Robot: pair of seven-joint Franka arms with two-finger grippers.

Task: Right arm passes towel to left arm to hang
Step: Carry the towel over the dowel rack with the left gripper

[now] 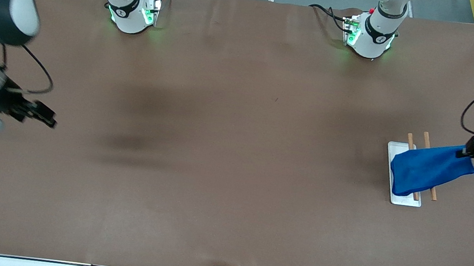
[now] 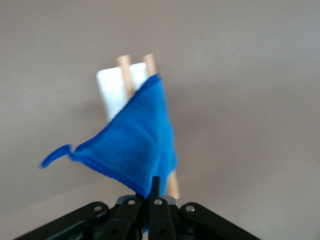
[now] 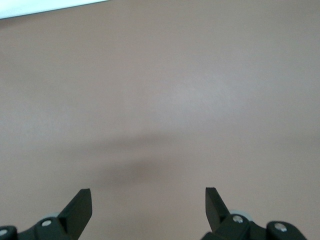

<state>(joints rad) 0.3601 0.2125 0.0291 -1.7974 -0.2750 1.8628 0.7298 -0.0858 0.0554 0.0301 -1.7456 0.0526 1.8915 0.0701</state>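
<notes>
While the towel (image 1: 427, 170) drapes across the two wooden rods (image 1: 429, 166) of the white tray (image 1: 405, 200) at the left arm's end of the table (image 1: 235, 150), the left gripper (image 1: 463, 152) is clamped tight on its corner, up over the tray's edge. At the right arm's end, the right gripper (image 1: 49, 118) hangs over bare table, fingers spread wide, holding nothing, drawing away.
</notes>
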